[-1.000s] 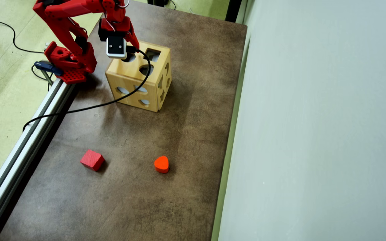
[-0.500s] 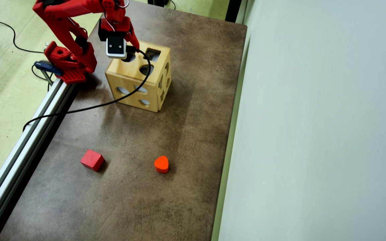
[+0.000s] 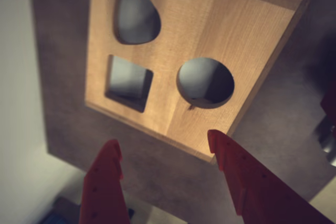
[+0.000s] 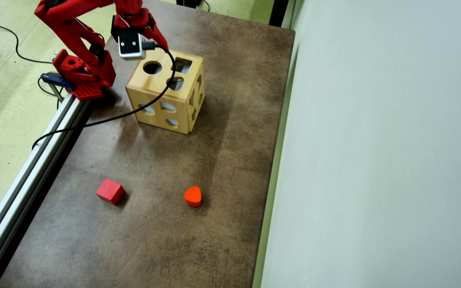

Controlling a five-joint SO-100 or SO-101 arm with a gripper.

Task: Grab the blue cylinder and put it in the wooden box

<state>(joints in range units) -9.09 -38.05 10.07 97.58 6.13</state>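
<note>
The wooden box [image 3: 231, 35] fills the upper part of the wrist view, its top face showing a rounded, a square and a round hole [image 3: 206, 82]. My gripper [image 3: 163, 139] hangs open just off the box's far edge, with nothing between its red fingers [image 3: 105, 182]. In the overhead view the box [image 4: 140, 84] stands toward the far end of the table. The wrist camera [image 4: 129, 44] and the red arm [image 4: 74, 28] sit just beyond the box's far-left corner. The blue cylinder is out of view in both views.
A red cube [image 4: 110, 191] and an orange-red heart-like block [image 4: 193, 196] lie on the brown table [image 4: 214, 140] nearer the front. A black cable [image 4: 106, 122] drapes over the box. An aluminium rail [image 4: 26, 180] runs along the left edge and a pale wall [image 4: 374, 160] along the right.
The arm has risen a little. The round hole, earlier partly covered by the wrist camera, now shows fully.
</note>
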